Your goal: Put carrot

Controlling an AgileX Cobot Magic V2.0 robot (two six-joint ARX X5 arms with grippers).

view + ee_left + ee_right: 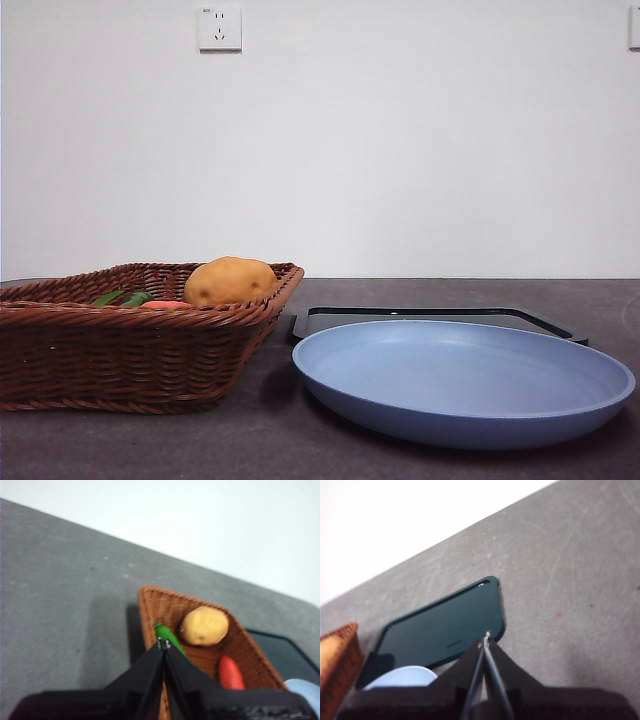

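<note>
Even, soft light; wrist views blurred; front view sharp.

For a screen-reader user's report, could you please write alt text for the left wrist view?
The left gripper, shut, hangs above a brown wicker basket on a grey table. In the basket lie a potato, a red-orange carrot and a green vegetable.
</note>
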